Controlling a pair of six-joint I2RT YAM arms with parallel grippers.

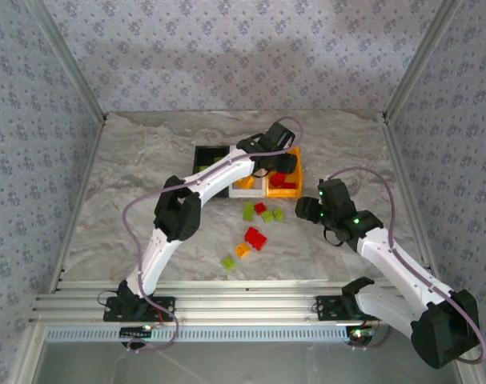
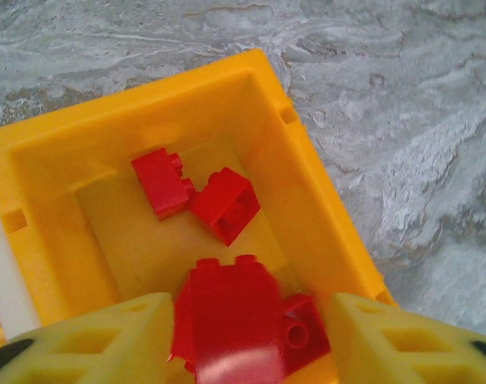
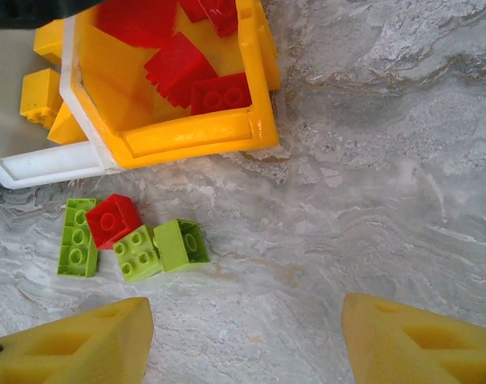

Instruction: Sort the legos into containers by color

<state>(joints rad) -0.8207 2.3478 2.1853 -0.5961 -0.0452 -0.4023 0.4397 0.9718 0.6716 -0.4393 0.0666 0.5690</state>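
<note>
The left gripper (image 2: 251,340) hung over the yellow bin (image 2: 323,208) with a red brick (image 2: 226,312) between its fingers. Whether they were pinching that brick or standing clear of it I could not tell, for it sat blurred in the gap, close to both sides. The spot made sense: several more red bricks (image 2: 161,182) lay on the bin's floor, so red evidently belonged there. The white bin (image 3: 42,164) beside it held yellow bricks (image 3: 41,92), and the black bin (image 1: 204,152) beyond showed what looked like green.

The right gripper (image 3: 247,336) hovered low over the table (image 3: 387,200) with its fingers wide and nothing between them, probably waiting its turn at the loose cluster just short of the bins. That cluster was one red piece (image 3: 113,220) pressed against three green ones (image 3: 136,252), so lifting any one would likely nudge its neighbours.

The left arm lay stretched across all three bins, and I judged the right arm could not reach them freely while it was there. Nearer the arm bases a red pair (image 1: 255,238), an orange brick (image 1: 243,250) and a green brick (image 1: 228,262) were unsorted.
</note>
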